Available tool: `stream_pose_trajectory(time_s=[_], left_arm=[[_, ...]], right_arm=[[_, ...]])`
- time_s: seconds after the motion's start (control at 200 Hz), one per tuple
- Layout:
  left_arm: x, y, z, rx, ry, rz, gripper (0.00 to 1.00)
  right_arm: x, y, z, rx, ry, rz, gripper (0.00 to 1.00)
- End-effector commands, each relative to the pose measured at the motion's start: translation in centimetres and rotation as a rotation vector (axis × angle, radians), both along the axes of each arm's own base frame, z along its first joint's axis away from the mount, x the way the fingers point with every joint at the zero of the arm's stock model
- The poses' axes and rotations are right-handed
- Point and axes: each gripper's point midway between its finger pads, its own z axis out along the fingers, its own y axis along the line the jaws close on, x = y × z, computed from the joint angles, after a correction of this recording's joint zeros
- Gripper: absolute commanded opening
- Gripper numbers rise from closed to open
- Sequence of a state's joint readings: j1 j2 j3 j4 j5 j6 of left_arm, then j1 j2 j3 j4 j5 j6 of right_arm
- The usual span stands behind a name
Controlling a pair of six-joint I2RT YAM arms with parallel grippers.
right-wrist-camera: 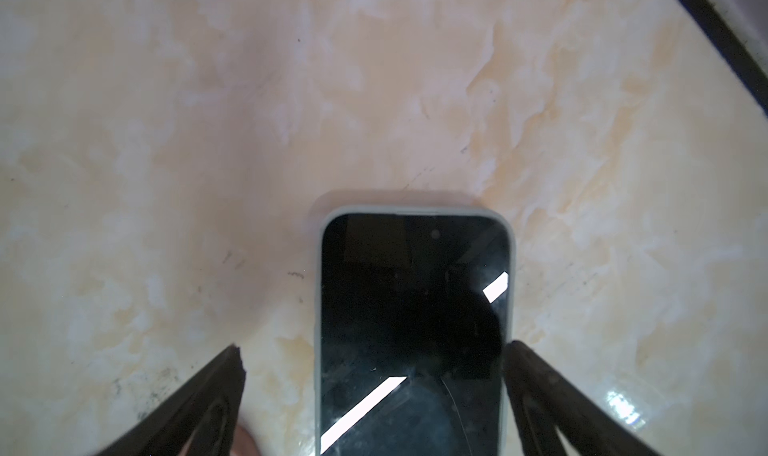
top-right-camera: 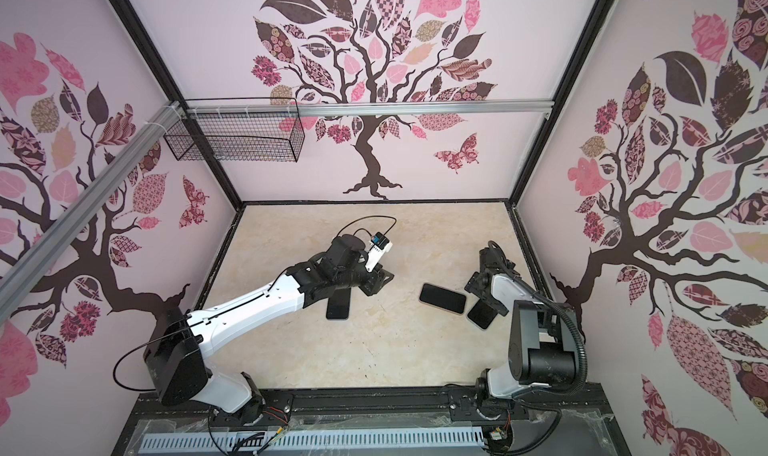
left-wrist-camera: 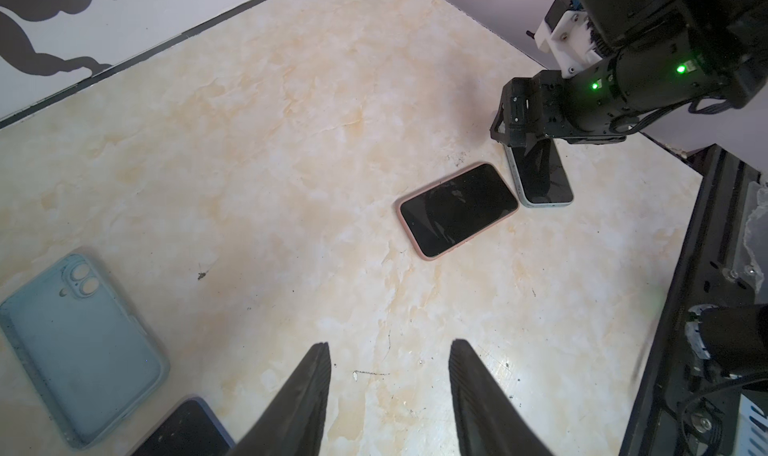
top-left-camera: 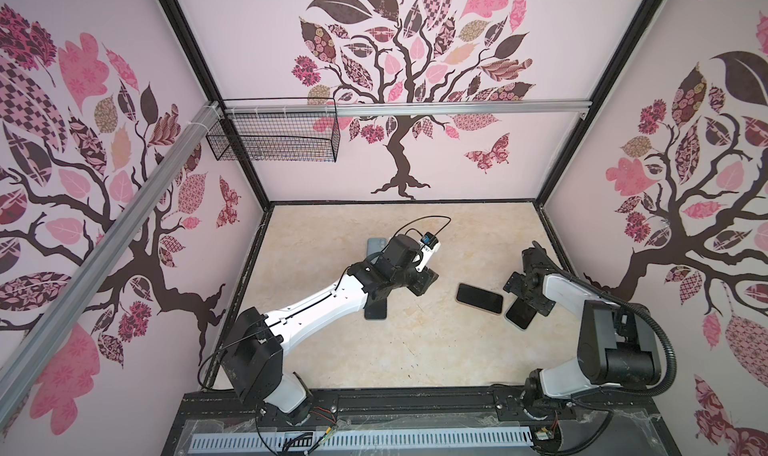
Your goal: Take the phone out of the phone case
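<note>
Straddling the pale-cased phone [right-wrist-camera: 415,308], right gripper [right-wrist-camera: 374,348] has jaws wide apart, nothing clamped. Phone lies flat on the table [left-wrist-camera: 291,142], screen up, case on. Left gripper [left-wrist-camera: 390,344] hangs half-spread, empty. Pink-cased phone [left-wrist-camera: 459,208] just beside; empty blue case [left-wrist-camera: 83,346] well apart.

Phone [right-wrist-camera: 413,329] in pale case [right-wrist-camera: 318,350]; flat, screen-up.

- Table [top-left-camera: 415,350]: cream marble pattern.
- Walls [top-left-camera: 457,163]: pale pink, dark brown trees, pink patterned leaves.
- Empty case [left-wrist-camera: 83,350]: dusty blue-grey.
- Pink-cased phone [left-wrist-camera: 459,208]: black screen.
- Grey-cased phone [right-wrist-camera: 415,329]: black screen, white reflections.
</note>
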State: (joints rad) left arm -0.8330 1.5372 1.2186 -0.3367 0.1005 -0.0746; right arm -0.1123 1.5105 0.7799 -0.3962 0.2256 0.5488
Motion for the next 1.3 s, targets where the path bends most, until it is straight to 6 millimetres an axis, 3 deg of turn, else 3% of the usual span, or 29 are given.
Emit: stream_pose_trajectory(time_s=[0.0, 0.24, 0.465, 0.755, 0.93, 1.115, 1.21, 1.295], left_arm=[[0.0, -0.6, -0.5, -0.019, 0.031, -0.008, 0.5], [0.2, -0.5, -1.2, 0.001, 0.037, 0.0, 0.49], [0.1, -0.2, -0.4, 0.004, 0.051, 0.019, 0.5], [-0.3, -0.3, 1.1, -0.053, 0.066, 0.034, 0.5], [0.1, 0.0, 1.4, -0.06, 0.073, 0.076, 0.5], [1.3, 2.0, 2.6, -0.063, -0.008, 0.184, 0.5], [1.7, 3.1, 3.5, -0.073, -0.052, 0.236, 0.75], [1.8, 3.6, 3.9, -0.09, -0.064, 0.253, 0.88]], right_arm=[[0.4, -0.4, -0.3, 0.022, 0.015, 0.007, 0.99], [0.3, -0.3, -1.7, 0.04, 0.068, 0.013, 1.0], [0.0, 0.4, -3.0, 0.088, 0.103, 0.031, 0.97], [-1.5, 0.4, -4.4, 0.088, 0.192, 0.035, 0.77], [-2.0, -0.6, -3.5, 0.032, 0.201, 0.007, 0.66], [-2.8, -1.4, -0.4, -0.024, 0.144, -0.034, 0.57], [-3.2, -1.0, 0.7, -0.004, 0.094, -0.034, 0.53], [-3.5, 0.4, 1.5, 0.06, 0.049, -0.007, 0.49]])
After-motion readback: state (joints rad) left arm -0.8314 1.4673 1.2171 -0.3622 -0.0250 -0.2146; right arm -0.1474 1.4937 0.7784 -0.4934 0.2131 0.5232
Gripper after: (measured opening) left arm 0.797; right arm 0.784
